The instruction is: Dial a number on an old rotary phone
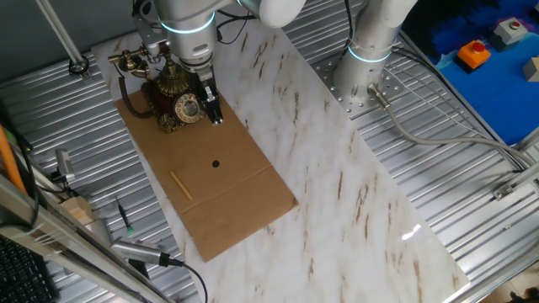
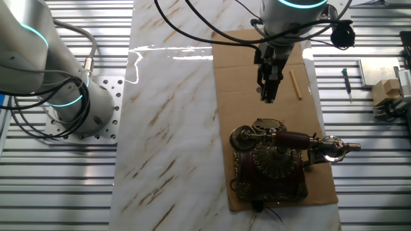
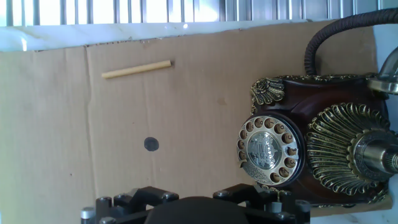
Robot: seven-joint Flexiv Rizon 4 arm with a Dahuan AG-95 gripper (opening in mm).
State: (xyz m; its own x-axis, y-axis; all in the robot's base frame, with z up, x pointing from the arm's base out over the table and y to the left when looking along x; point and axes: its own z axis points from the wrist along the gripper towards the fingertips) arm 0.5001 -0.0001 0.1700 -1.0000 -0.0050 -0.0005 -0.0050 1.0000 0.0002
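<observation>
The old rotary phone [image 1: 173, 93] stands at the far end of a cardboard sheet [image 1: 232, 198], dark brown with brass trim, its handset resting on the cradle. Its round pale dial [image 1: 187, 108] faces the sheet's open part. My gripper [image 1: 216, 118] hangs just right of the dial, fingers open and empty, tips well above the cardboard. In the other fixed view the gripper [image 2: 268, 96] is a short way in front of the phone [image 2: 273, 163]. In the hand view the dial [image 3: 268, 151] is at the right; only the gripper's body shows along the bottom edge.
A thin tan wooden stick [image 1: 180, 185] lies loose on the cardboard, also in the hand view [image 3: 137, 70]. A black dot [image 1: 216, 164] marks the sheet's middle. The phone's dark cord [image 3: 323, 37] curves off behind it. The robot base [image 1: 370, 67] stands on ribbed metal decking beside the marble top.
</observation>
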